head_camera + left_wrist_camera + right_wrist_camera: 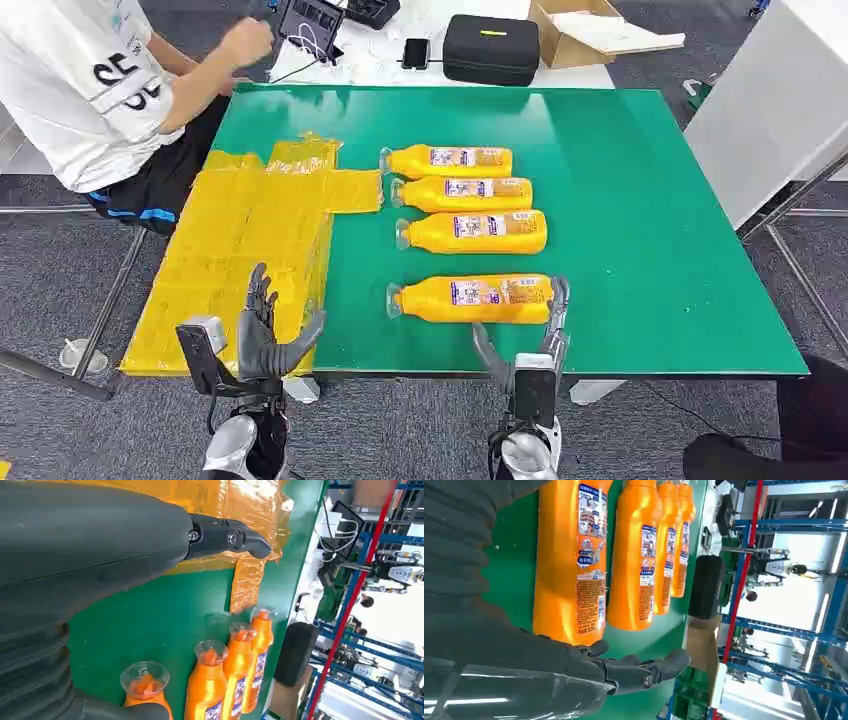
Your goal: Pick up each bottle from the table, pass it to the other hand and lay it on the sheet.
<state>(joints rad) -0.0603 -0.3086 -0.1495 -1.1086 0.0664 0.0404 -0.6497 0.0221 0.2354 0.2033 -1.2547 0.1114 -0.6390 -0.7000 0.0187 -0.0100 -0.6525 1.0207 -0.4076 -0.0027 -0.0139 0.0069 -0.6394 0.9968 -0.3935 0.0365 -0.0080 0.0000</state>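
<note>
Several orange bottles lie side by side on the green table (650, 200), caps pointing toward the yellow sheet (250, 240) on the left. The nearest bottle (470, 299) lies apart from the other three (462, 194). My right hand (530, 345) is open just in front of that nearest bottle, fingers raised beside its base end and thumb spread, holding nothing. In the right wrist view the bottle (569, 555) lies just beyond my open right hand (574, 675). My left hand (265, 335) is open over the sheet's near edge, empty. In the left wrist view its fingers (225, 537) point across the sheet (235, 510).
A person in a white shirt (90, 90) sits at the table's far left corner. Behind the table stand a black case (491, 48), a phone (416, 52) and a cardboard box (590, 30). A white table (770, 110) stands on the right.
</note>
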